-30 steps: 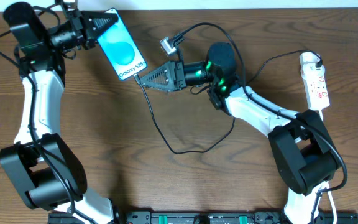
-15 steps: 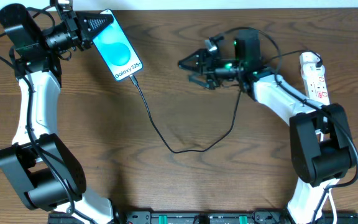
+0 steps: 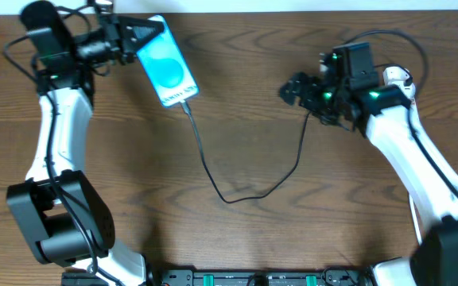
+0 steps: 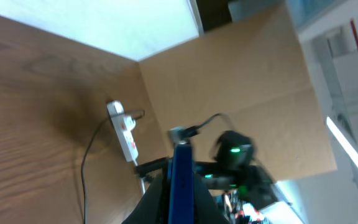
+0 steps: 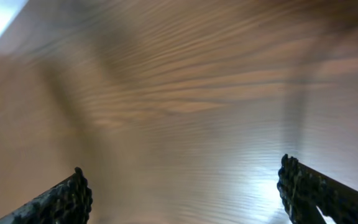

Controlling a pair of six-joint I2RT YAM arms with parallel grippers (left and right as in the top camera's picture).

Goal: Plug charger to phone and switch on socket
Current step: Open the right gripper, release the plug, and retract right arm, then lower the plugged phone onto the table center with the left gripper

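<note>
My left gripper (image 3: 144,33) is shut on the phone (image 3: 166,62), which has a bright blue screen and lies at the back left. In the left wrist view the phone (image 4: 180,180) shows edge-on between the jaws. The charger, a thin black cable (image 3: 206,163), has its plug tip (image 3: 186,106) in the phone's near short edge and loops across the table toward the right. My right gripper (image 3: 290,90) is open and empty, right of centre; its fingertips (image 5: 76,190) stand wide apart over bare wood. The white socket (image 3: 397,77) is mostly hidden behind the right arm; it also shows in the left wrist view (image 4: 123,129).
The brown wooden table (image 3: 133,199) spans the view. A cardboard wall (image 4: 241,81) stands beyond the table. The arm bases (image 3: 253,278) line the front edge.
My right gripper has swung right toward the socket. The plug now sits in the phone. The left gripper has shifted the phone slightly right.
</note>
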